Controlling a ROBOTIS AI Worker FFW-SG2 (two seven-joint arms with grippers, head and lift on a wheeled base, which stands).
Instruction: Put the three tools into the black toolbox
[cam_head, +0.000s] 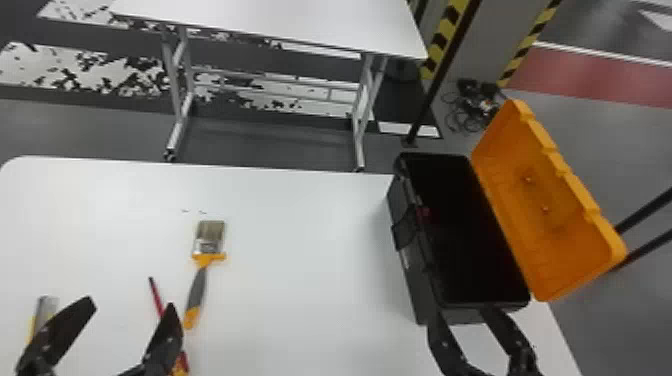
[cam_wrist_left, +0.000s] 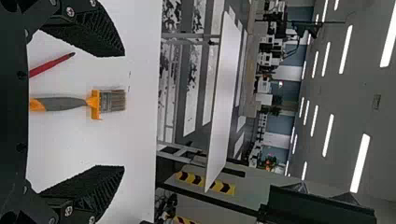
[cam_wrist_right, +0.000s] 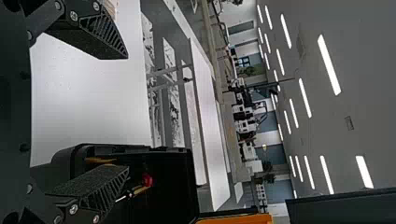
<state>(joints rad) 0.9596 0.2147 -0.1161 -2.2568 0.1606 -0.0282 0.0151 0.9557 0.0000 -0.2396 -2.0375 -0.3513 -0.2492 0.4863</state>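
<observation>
Lining up the left gripper (cam_head: 118, 322), with fingers spread, well left of the black toolbox (cam_head: 417, 280), probably for a first pick. Facing the paintbrush (cam_head: 197, 286), the red screwdriver (cam_head: 157, 300) and a grey-and-yellow tool (cam_head: 45, 308), all lying left of the toolbox. Calling for slow lowering, fingers flanking a single handle, then closing squarely before lifting. Holding the right gripper (cam_head: 465, 320), also spread, at the toolbox's near end. Ideally carrying each tool high over the toolbox's left wall, avoiding the orange lid (cam_head: 550, 200) standing open on its right.
</observation>
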